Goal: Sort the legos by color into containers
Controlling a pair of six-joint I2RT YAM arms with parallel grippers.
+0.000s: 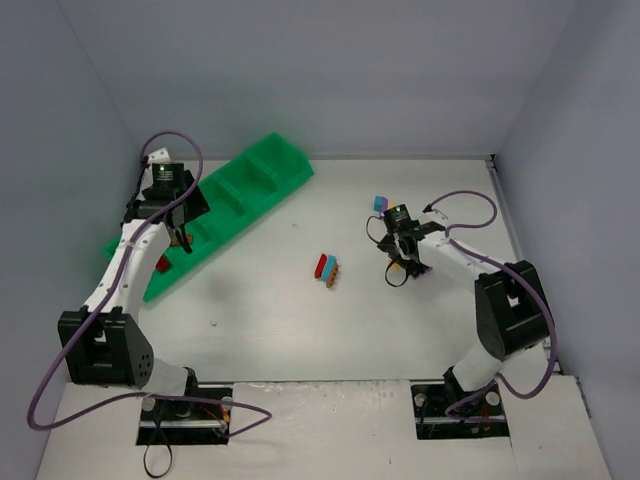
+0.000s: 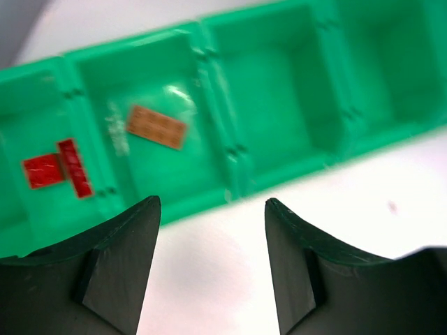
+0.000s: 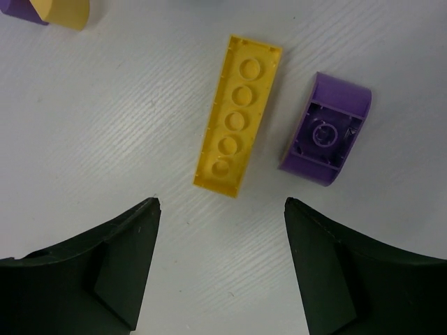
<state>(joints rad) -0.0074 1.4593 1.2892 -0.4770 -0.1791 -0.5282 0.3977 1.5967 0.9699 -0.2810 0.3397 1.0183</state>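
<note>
right pincer [image 3: 220,204] spread, empty, above yellow lego [image 3: 237,115]; purple lego [image 3: 326,129] just beside. best lower one finger into that gap and pinch the narrow sides. left pincer [image 2: 211,204] spread, empty, over green tray [image 2: 230,164].

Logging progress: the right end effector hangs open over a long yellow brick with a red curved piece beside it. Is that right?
Not quite. The curved piece beside the long yellow brick is purple, not red; the right wrist view shows it. The right end effector does hang open over them.
</note>
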